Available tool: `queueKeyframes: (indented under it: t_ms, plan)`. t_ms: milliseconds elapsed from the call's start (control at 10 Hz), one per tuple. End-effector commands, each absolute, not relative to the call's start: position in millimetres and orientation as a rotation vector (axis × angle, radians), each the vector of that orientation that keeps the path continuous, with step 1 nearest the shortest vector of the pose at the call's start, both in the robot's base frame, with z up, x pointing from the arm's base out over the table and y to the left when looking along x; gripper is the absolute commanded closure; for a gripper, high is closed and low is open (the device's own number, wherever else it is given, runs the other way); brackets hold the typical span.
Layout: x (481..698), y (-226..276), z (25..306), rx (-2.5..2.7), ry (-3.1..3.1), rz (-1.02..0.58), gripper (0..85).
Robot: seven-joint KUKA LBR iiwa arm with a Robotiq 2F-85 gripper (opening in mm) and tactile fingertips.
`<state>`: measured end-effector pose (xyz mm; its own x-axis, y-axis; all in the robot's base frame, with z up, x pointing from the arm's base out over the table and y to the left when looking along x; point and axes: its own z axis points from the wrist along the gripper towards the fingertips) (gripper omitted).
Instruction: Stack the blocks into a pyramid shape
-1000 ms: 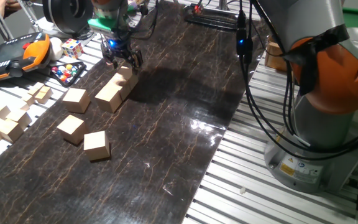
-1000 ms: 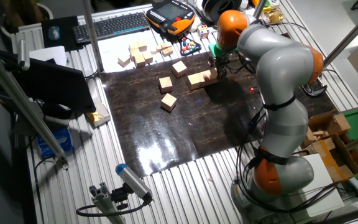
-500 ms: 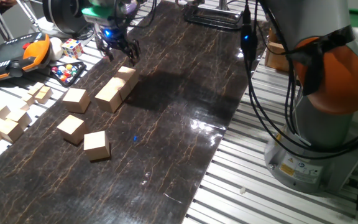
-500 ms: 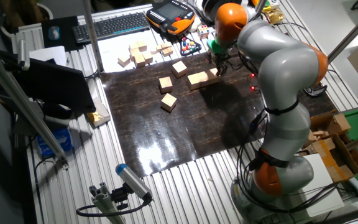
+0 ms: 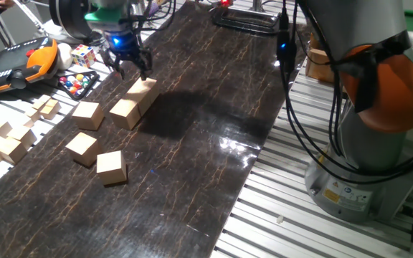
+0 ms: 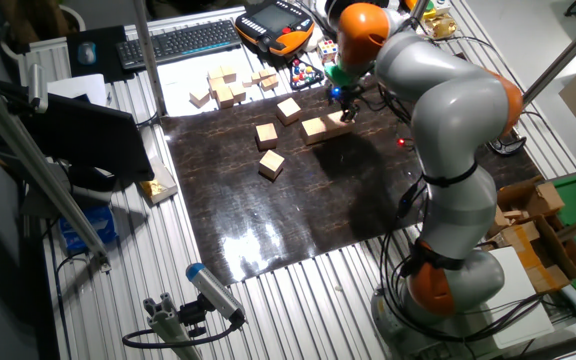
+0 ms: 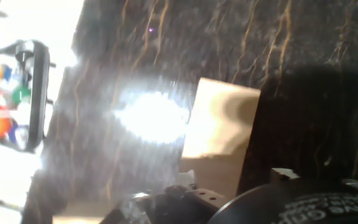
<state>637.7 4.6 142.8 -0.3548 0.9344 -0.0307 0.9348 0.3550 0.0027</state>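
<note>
Tool (image 5: 129, 69) hanging just above the far end of the block row (image 5: 134, 102), fingers spread and gripping nothing. Looks like the base row is only getting started: blocks touching end to end on the dark surface (image 5: 214, 100), with three loose ones toward the near-left of that row — one (image 5: 88, 115) just beside it, another (image 5: 82, 147) further out, and a third (image 5: 111, 167) furthest. Sixth block not clearly picked out. Probably best to grab the closest loose one next, come straight down centered, squeeze on flat faces, then set it flush against the row's end without bumping it crooked. Hand view mostly glare, block (image 7: 219, 134) barely readable.
</note>
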Motion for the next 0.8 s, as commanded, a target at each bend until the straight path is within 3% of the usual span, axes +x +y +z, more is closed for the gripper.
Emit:
queueKeyframes:
  t_ms: [0, 300, 400, 700]
  plan:
    - [638.1, 8.2, 143.3, 1.746, 2.585, -0.029, 42.7]
    - [636.9, 16.5, 143.0, 1.704, 2.642, -0.046, 76.7]
    - [636.9, 16.8, 141.6, 1.713, 2.652, -0.057, 84.3]
    - [638.5, 21.4, 139.3, 1.701, 2.645, -0.064, 84.3]
